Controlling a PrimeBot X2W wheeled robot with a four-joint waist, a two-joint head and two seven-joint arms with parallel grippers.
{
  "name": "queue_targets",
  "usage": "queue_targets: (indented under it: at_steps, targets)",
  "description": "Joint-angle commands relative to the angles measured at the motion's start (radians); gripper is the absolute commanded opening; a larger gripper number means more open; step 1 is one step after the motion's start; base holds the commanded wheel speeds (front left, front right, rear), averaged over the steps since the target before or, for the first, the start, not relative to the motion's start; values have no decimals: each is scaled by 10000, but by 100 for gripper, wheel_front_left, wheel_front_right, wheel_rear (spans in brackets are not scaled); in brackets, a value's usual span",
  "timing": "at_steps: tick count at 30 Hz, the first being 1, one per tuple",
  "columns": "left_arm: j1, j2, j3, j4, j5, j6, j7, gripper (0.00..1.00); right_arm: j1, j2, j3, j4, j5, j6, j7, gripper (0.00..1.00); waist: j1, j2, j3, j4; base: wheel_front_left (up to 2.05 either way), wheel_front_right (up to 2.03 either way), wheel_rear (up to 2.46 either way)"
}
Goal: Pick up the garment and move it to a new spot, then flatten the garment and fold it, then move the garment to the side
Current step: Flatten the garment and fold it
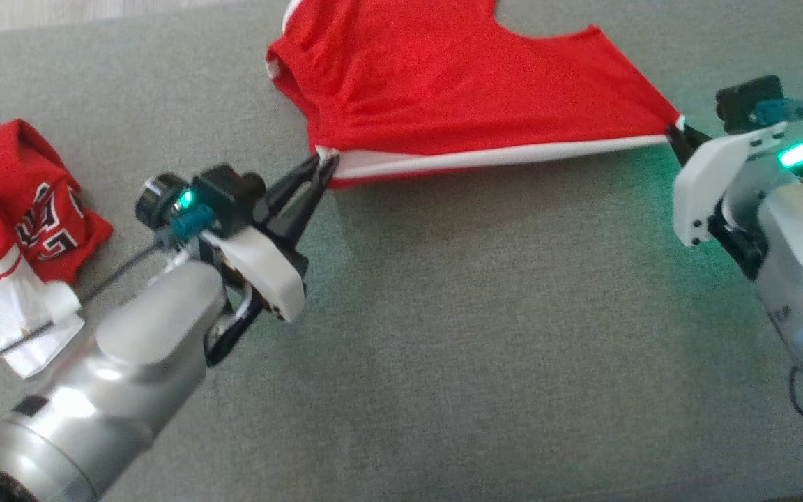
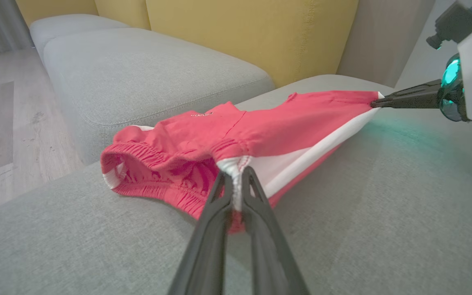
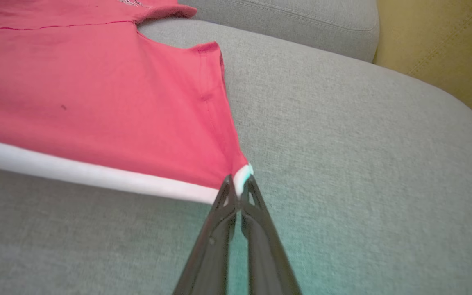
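stretching the garment [image 1: 443, 90] flat, left hand [image 1: 321, 171] and right hand [image 1: 673, 131] each pinch a corner; folding and moving aside seem left.

The left tool [image 1: 325, 167] grips one white-hem corner of the red garment [image 1: 457, 90]; the right tool [image 1: 673, 129] grips the other. The hem runs taut between them over the grey cushion [image 1: 478, 314]. A crumpled red jersey [image 1: 18, 202] lies far left.

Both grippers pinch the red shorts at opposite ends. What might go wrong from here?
1. The left gripper and right gripper each hold only a small pinch of the shorts along the taut white stripe; an end may slip free.
2. The waistband is bunched, so creases may get folded in.
3. It lies close to the edge of the cushion and might slide off.
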Motion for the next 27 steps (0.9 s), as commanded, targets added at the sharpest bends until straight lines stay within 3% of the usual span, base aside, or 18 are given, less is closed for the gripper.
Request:
queue_targets:
  at_steps: [1,10,16,22,27]
  targets:
    - [-120,409,324,-227,19,227,-164,0,264,-615,281,-472,412,62,305,0,1,-1,-146,-15,0,0,0]
    - [1208,497,-127,-1326,56,879,-110,0,1591,-2653,1510,-2970,2315,62,1677,0,1,-1,-1173,-101,0,0,0]
    - [2076,677,-339,-2188,-136,1244,99,0,2463,-3539,1708,-4147,2878,62,2300,0,1,-1,-1946,-159,0,0,0]
    - [2924,1027,-579,-3671,-320,1804,546,0,3654,-4588,1440,-5673,3452,62,3260,0,1,-1,-2386,-157,0,0,0]
    - [3076,1327,-681,-4821,-137,2374,873,0,4490,-5095,512,-6739,3360,62,3736,0,1,-1,-2294,-64,0,0,0]
